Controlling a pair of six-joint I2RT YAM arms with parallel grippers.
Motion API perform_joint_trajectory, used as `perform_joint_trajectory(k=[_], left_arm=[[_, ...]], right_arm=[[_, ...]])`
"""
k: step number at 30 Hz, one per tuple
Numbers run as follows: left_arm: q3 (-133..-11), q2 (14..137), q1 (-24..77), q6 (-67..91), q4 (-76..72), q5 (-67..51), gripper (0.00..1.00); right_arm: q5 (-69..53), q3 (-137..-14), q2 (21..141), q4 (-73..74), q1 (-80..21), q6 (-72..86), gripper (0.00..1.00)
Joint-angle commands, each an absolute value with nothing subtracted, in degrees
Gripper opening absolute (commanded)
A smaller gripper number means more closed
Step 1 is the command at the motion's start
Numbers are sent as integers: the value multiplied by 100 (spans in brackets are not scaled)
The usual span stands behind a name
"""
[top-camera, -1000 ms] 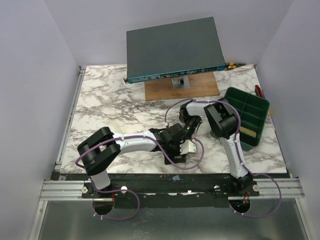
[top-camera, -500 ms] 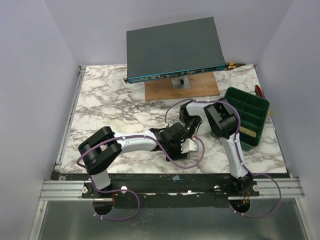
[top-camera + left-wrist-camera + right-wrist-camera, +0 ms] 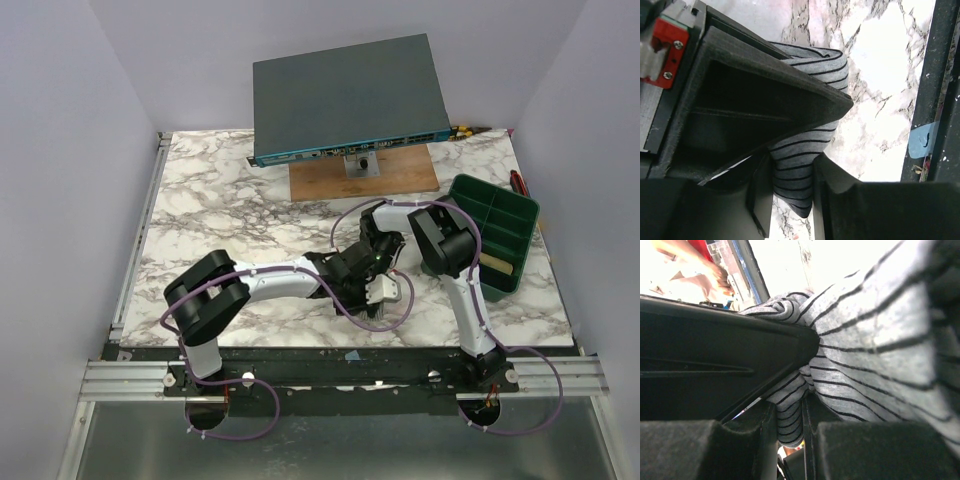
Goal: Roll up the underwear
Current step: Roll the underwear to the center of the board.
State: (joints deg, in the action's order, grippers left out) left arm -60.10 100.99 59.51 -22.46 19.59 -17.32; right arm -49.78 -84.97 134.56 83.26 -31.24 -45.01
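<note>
We see L jaws and R jaws both pinching striped underwear (image 3: 800, 165) left of green tray (image 3: 505, 215); bunched, roll looks unfinished.

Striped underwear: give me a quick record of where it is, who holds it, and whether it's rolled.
item: grey striped underwear
location: over the marble table, near its front edge, between the arms
left gripper: closed on a fold of it
right gripper: closed on a fold of it
shape: bunched, no tidy roll visible
</note>
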Motion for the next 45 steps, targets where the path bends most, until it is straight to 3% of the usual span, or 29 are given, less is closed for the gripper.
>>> perform_joint_trajectory(k=[1,2,3,6,9,14,22,45], left_arm=[[-6069,10438,5994,-2184,1790,-2197,15],[-6068,10458,5994,-2167,1802,-2184,1],[-6069,10475,5994,-2160,1802,-2171,0],[-6114,10578,5994,-2145,1881,-2158,0],[-6172,10665,5994,-2118,1997,-2164,0],[-6177,10739,5994,-2100,2061,-2213,0],[-6393,10950,5990,-2179,2300,-2437,0],[-6378,11238,5772,-1759,2301,-2446,0]], right_arm=[[-3700,-8236,13723,6629,-3168,-4729,6],[-3713,-8220,13697,6611,-3153,-4707,7],[-3724,-8218,13672,6601,-3151,-4690,8],[-3753,-8257,13595,6627,-3104,-4670,11],[-3744,-8284,13505,6636,-3017,-4626,21],[-3761,-8363,13329,6704,-2826,-4576,45],[-3608,-8373,12918,6682,-2615,-4426,58],[-2853,-8947,12490,7078,-2074,-4472,65]])
